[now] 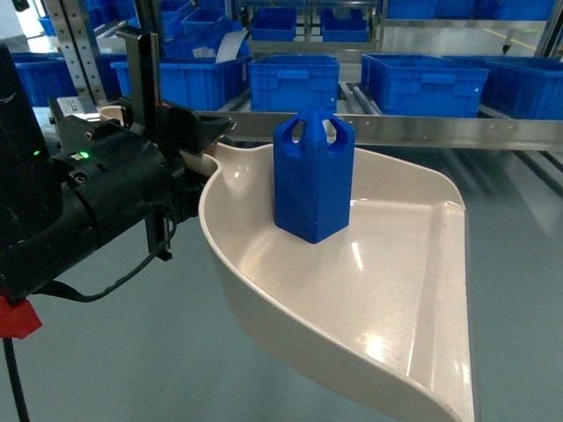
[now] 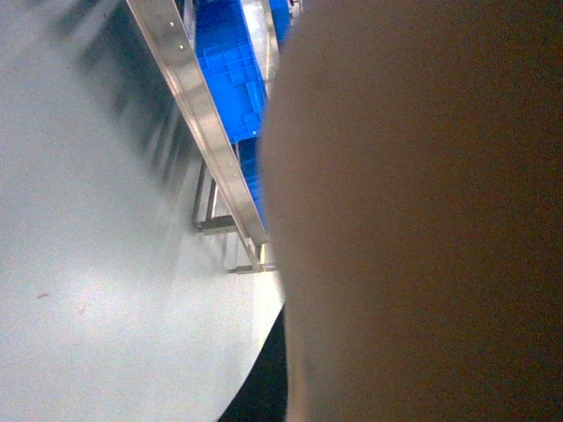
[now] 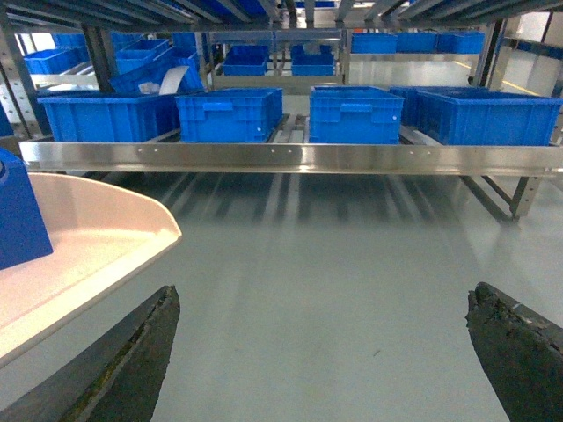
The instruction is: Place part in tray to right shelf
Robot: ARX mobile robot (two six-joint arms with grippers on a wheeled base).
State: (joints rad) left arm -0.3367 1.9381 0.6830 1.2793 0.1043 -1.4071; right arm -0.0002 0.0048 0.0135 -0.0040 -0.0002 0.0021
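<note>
part (image 1: pixel 313 174): you see it upright inside the tray, toward the tray's rear wall, peaked top up.
tray (image 1: pixel 387 290): held off the floor in front of the right shelf's rail, lip pointing right of the part.
left gripper (image 1: pixel 189 163): at the tray's handle end; its jaws are closed on the handle, its camera is blocked by beige.
right gripper (image 3: pixel 321 352): beside the tray's lip, jaws wide, holding nothing.
right shelf (image 3: pixel 290 156): beyond the tray, blue crates (image 3: pixel 356 114) on it.

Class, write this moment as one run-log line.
left gripper: holds tray handle | part: upright in tray | right gripper: open, empty | right shelf: ahead
</note>
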